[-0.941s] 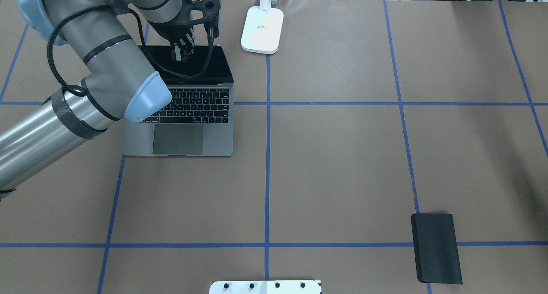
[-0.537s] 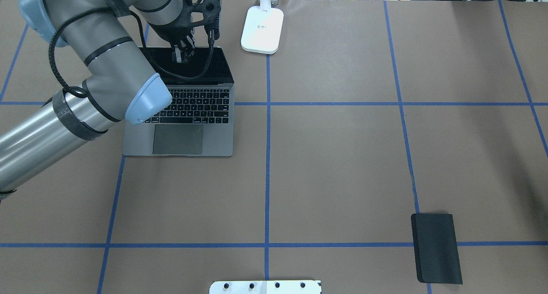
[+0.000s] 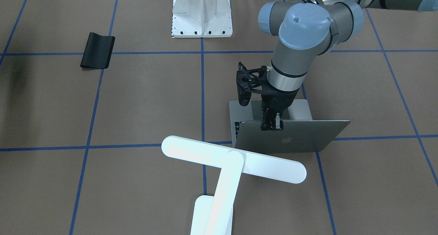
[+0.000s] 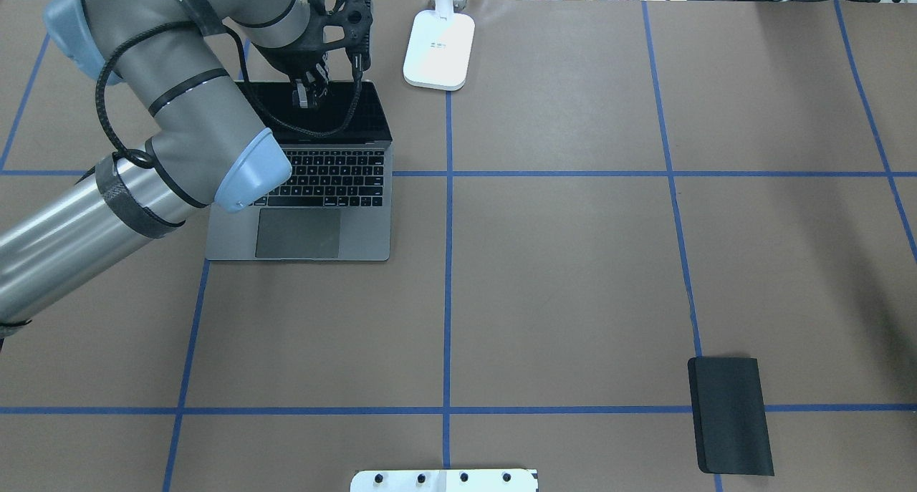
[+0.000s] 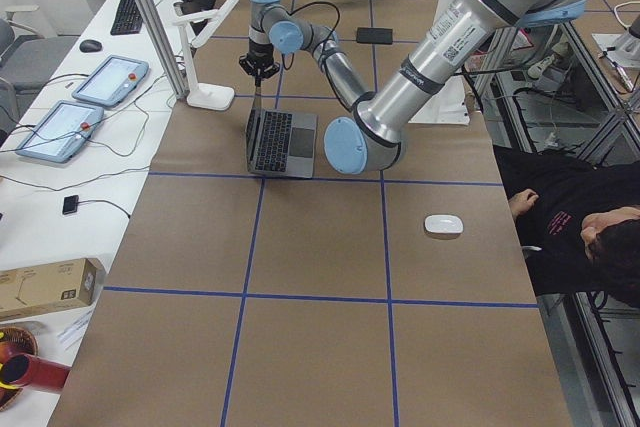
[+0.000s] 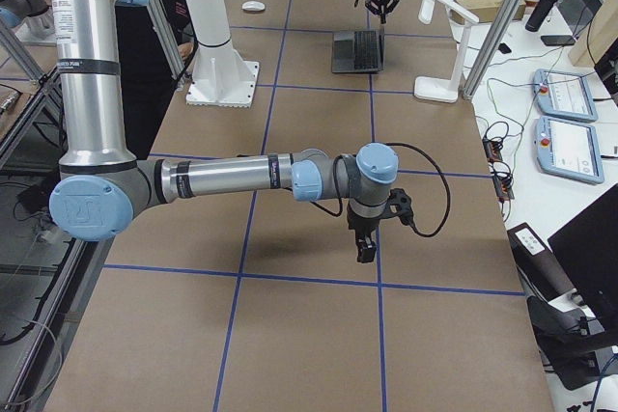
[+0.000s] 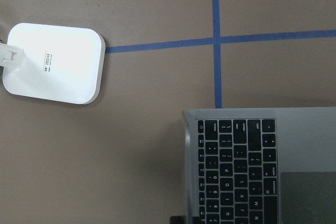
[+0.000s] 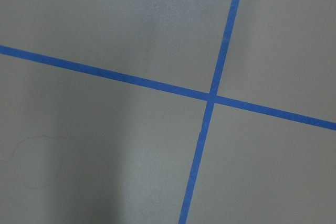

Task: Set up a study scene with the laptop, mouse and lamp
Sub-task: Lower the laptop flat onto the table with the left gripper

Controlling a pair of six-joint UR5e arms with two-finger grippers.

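The grey laptop point(image 4: 319, 213) lies open on the table's left side, its lid point(image 3: 291, 137) standing up with the logo facing away from the robot. My left gripper point(image 3: 272, 126) is shut on the lid's top edge point(image 4: 304, 94). The white lamp point(image 3: 232, 159) stands just beyond the laptop, its flat base point(image 4: 439, 48) near the far edge and also showing point(image 7: 52, 62) in the left wrist view. The white mouse point(image 5: 443, 224) lies alone near the robot's side of the table. My right gripper point(image 6: 365, 250) hangs low over bare table, and I cannot tell whether it is open.
A black mouse pad point(image 4: 731, 415) lies at the near right. The white pedestal point(image 3: 202, 12) stands at the robot's edge. A person point(image 5: 590, 237) is beside the table. Monitors and cables sit on a side desk point(image 5: 70, 117).
The left gripper and arm shifted slightly with the lid's top edge, and the screen looks a little shorter from overhead. Nothing else moved.
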